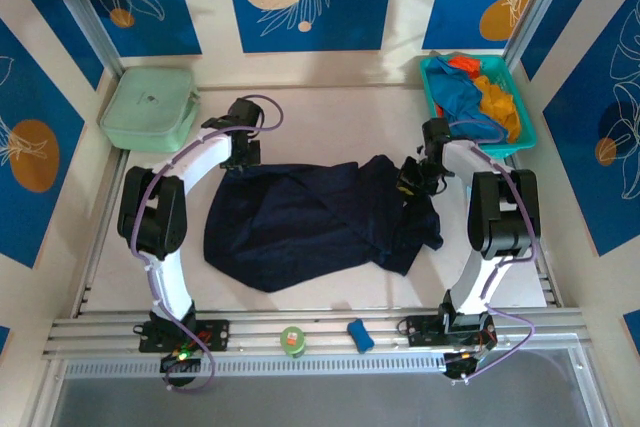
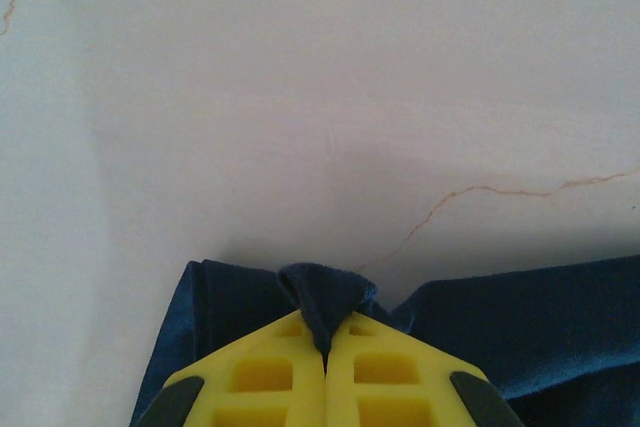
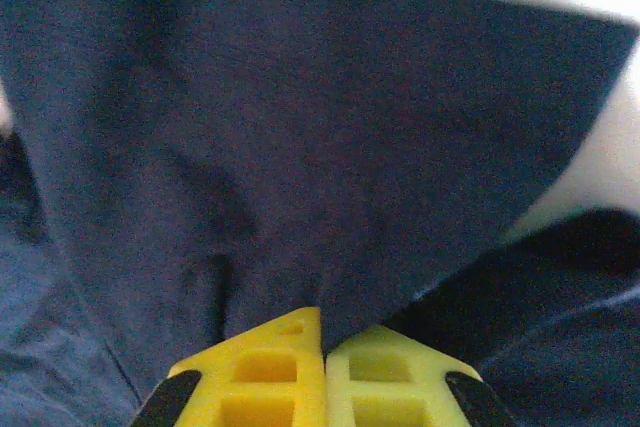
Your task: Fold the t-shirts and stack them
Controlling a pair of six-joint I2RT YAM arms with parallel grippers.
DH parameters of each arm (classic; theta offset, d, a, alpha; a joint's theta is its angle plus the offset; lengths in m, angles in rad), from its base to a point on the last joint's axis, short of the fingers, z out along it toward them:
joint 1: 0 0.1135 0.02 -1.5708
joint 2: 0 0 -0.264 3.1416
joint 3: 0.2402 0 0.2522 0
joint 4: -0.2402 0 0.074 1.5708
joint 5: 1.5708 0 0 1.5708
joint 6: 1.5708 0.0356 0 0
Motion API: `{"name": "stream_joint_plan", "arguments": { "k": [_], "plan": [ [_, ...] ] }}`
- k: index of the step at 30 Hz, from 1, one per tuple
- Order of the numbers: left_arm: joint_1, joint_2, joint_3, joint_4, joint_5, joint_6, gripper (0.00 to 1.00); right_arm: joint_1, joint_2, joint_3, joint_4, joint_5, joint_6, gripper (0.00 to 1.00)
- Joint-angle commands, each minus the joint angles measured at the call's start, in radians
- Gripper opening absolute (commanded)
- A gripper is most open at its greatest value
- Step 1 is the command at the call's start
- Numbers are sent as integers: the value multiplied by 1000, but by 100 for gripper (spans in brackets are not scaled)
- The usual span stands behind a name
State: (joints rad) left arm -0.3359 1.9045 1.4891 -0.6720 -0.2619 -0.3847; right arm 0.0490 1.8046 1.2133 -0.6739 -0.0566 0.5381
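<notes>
Dark navy t-shirt (image 1: 300, 222) lies rumpled on the table (image 1: 330, 112), left gripper (image 2: 325, 345) clenched on its far-left corner, right gripper (image 3: 322, 327) pinching its right edge; I'd have both lift evenly, keeping the cloth taut for a clean fold.

Navy t-shirt (image 1: 300, 222) matt soft cloth; table (image 2: 300, 97) smooth, pale.
</notes>
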Motion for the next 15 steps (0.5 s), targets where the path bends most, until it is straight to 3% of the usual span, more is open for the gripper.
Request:
{"name": "stream_joint_plan", "arguments": {
  "k": [1,8,15],
  "plan": [
    [7,-53,-8,0,-2,-6,0,1,0,114,-27,7,-50,0],
    [11,-75,9,4,-95,-18,0,-1,35,458,-111,113,-215,0],
    [42,-118,-65,109,-217,-87,0,14,168,757,-46,225,-411,0]
  ]
}}
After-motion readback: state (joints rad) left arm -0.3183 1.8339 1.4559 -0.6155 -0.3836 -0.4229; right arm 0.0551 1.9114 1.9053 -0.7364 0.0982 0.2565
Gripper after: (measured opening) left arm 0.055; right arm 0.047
